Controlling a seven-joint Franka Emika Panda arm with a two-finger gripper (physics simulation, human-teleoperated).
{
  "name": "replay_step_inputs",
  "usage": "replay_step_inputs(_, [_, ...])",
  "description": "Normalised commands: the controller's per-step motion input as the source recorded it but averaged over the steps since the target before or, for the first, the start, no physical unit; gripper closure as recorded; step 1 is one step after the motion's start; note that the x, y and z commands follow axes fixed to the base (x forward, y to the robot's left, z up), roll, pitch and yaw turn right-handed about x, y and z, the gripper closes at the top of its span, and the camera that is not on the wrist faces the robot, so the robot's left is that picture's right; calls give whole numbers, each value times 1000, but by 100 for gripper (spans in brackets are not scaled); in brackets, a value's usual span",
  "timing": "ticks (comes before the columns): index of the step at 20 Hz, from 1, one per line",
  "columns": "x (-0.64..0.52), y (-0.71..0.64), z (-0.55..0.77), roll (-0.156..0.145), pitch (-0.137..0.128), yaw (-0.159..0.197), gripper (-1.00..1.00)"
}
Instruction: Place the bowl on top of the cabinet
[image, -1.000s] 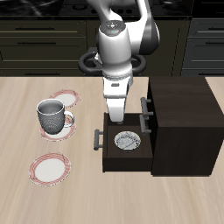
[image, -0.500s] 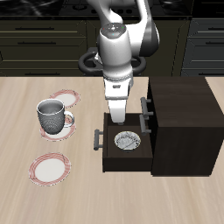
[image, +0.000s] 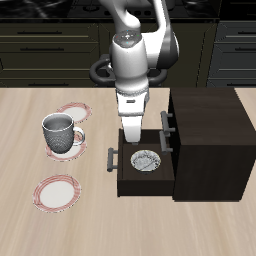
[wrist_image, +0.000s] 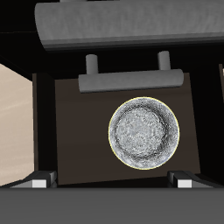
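The bowl (image: 146, 162), small, white-rimmed and grey-speckled inside, lies in the pulled-out lower drawer (image: 128, 182) of the dark cabinet (image: 212, 135). In the wrist view the bowl (wrist_image: 144, 132) sits on the drawer's dark floor (wrist_image: 79, 131), off-centre, near the grey bar handle (wrist_image: 131, 80). My gripper (image: 131, 136) hangs straight down over the drawer, above the bowl and a little to one side of it. It is open and holds nothing. Its fingertips (wrist_image: 39, 181) stand wide apart in the wrist view, clear of the bowl.
A grey-white mug (image: 60, 133) stands on a red-rimmed plate beside the drawer. Another red-rimmed plate (image: 73, 111) lies farther back, and a third (image: 57, 191) nearer the front edge. The upper drawer's handle (image: 166, 122) sticks out close to my gripper.
My arm's upper part has shifted slightly sideways. The gripper has barely moved over the drawer, and the bowl lies where it was.
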Motion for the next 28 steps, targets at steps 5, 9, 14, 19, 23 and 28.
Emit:
replay_step_inputs(5, [69, -37, -47, -7, -11, 15, -100])
replay_step_inputs(9, [101, 90, -84, 24, 4, 30, -100])
replay_step_inputs(14, [53, 125, -27, 20, 1, 7, -100])
replay_step_inputs(19, [-68, 72, -250, 14, 37, -5, -100])
replay_step_inputs(23, [-18, -31, -182, 7, -6, 12, -100])
replay_step_inputs(28, [-68, -13, -285, -4, 15, 16, -100])
